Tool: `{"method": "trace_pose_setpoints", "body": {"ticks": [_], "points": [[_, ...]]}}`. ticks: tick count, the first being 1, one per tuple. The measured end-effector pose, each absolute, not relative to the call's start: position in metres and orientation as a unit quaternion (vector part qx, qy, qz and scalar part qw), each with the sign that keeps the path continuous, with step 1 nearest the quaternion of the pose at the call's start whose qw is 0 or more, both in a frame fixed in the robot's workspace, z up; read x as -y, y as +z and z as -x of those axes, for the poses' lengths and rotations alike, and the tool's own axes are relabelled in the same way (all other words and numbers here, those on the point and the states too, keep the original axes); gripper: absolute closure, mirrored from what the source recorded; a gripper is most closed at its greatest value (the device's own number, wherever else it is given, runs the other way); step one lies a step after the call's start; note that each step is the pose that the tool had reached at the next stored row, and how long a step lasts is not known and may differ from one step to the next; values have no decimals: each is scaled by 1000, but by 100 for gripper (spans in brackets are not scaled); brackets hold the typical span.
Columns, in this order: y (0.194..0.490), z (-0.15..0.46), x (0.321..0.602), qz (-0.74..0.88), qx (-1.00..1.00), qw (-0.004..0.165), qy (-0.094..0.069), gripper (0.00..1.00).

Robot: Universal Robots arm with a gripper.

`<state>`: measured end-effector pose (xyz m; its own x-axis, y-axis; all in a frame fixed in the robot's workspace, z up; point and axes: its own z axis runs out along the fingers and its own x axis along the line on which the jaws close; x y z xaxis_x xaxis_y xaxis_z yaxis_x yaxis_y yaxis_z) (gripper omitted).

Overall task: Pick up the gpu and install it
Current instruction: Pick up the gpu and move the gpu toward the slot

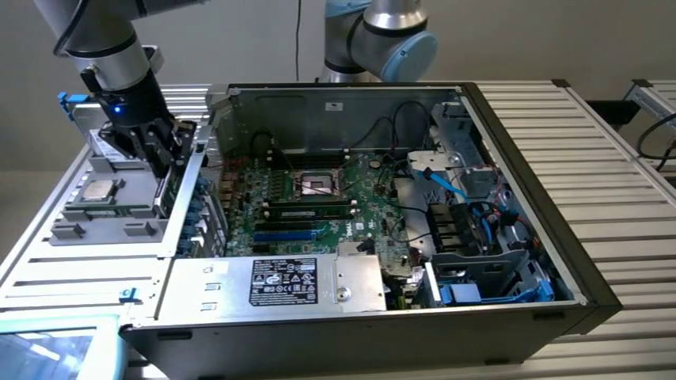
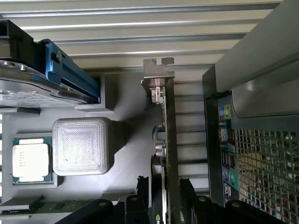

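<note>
I had the gripper (image 1: 164,158) low over the parts tray (image 1: 74,229), at its edge nearest the computer case (image 1: 507,134). Its fingers were spread, one on each side of the gpu (image 2: 164,121), and as far as I could judge not yet pinching it.

To do this well I would centre the card between the pads, close on its flat faces rather than on the metal bracket (image 2: 159,70), and keep the wrist square. A skewed grip would likely bind it in its slot.

The gpu stood on its long edge in the tray, thin side up. Its long axis ran along that case-side edge, and the bracket end pointed away from the fingers toward the tray end with the blue-railed drive (image 2: 70,70). The processor chip (image 2: 30,158) lay well apart, untouched.
</note>
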<state>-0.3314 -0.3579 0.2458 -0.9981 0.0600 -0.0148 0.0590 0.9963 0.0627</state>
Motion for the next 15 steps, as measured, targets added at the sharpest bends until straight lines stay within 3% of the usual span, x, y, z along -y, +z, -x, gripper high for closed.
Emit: {"method": "trace_pose_setpoints", "body": {"ticks": [15], "points": [[239, 334, 356, -30, -999, 7, 31, 60]]}}
